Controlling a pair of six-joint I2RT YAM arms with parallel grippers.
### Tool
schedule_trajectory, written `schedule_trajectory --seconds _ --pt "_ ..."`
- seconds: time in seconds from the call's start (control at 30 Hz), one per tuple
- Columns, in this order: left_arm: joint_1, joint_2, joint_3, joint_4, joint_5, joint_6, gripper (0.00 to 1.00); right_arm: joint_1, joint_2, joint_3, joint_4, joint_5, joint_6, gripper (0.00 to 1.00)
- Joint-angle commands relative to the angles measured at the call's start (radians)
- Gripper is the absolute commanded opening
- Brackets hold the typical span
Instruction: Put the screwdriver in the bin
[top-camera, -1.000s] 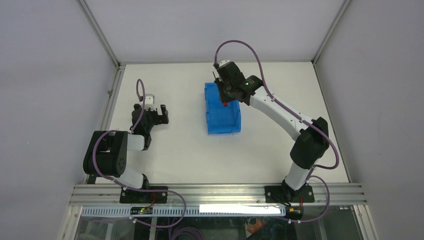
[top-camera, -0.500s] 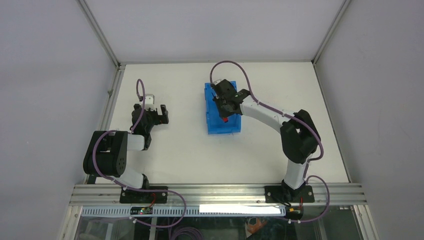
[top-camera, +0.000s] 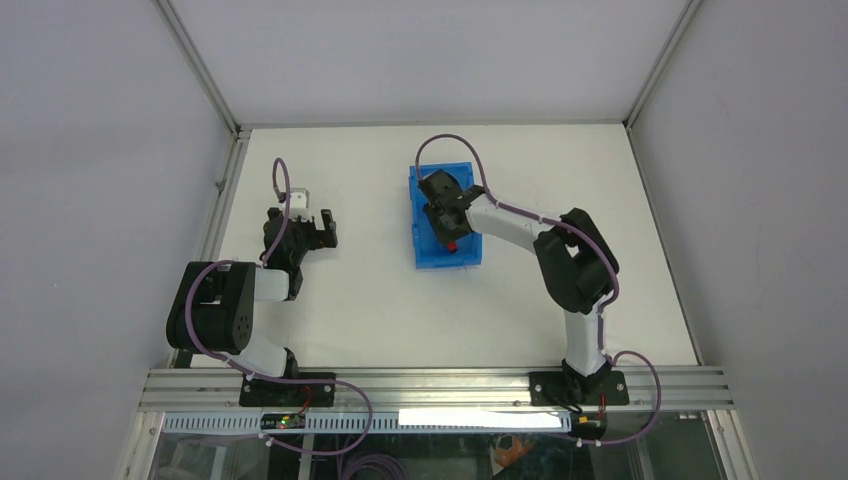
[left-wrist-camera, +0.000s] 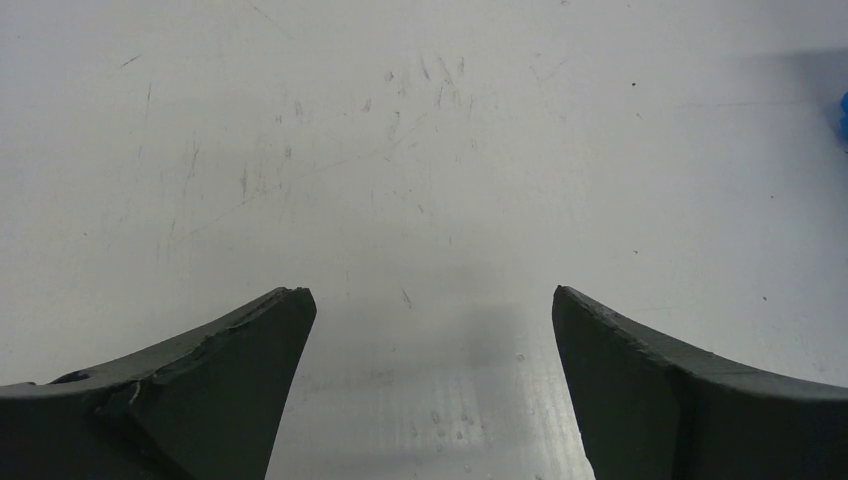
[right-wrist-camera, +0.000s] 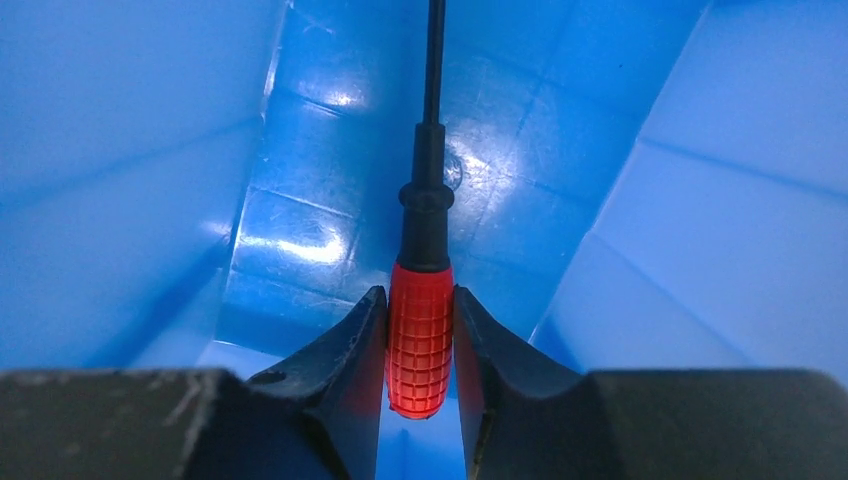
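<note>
Right pincer (right-wrist-camera: 418, 300): opening around the red handle, reaching down between blue walls.
Screwdriver (right-wrist-camera: 420, 345): lying inside the bin (right-wrist-camera: 130, 150), on its floor.
Left pincer (left-wrist-camera: 430, 293): gaping wide, gripping nothing, hovering over the desk (left-wrist-camera: 400, 120).

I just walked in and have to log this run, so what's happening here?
The right gripper is opening around the red handle of the screwdriver and letting it go inside the blue bin, with the shaft pointing away along the bin's floor. It is just letting go, so the drop is nearly done. The left gripper is open above the table, off to the left of the bin, and holds nothing.
</note>
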Motion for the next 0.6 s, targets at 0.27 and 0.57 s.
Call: schedule_trajectory --seconds 0.27,0.57 --pt "-0.003 -0.03 0.0 0.029 0.008 -0.019 0.99 0.003 -0.154 0.149 -0.012 0.035 -0.041 0.36" --pt "-0.003 -0.03 0.0 0.029 0.009 -0.019 0.99 -0.118 -0.334 0.162 -0.122 0.177 -0.014 0.96"
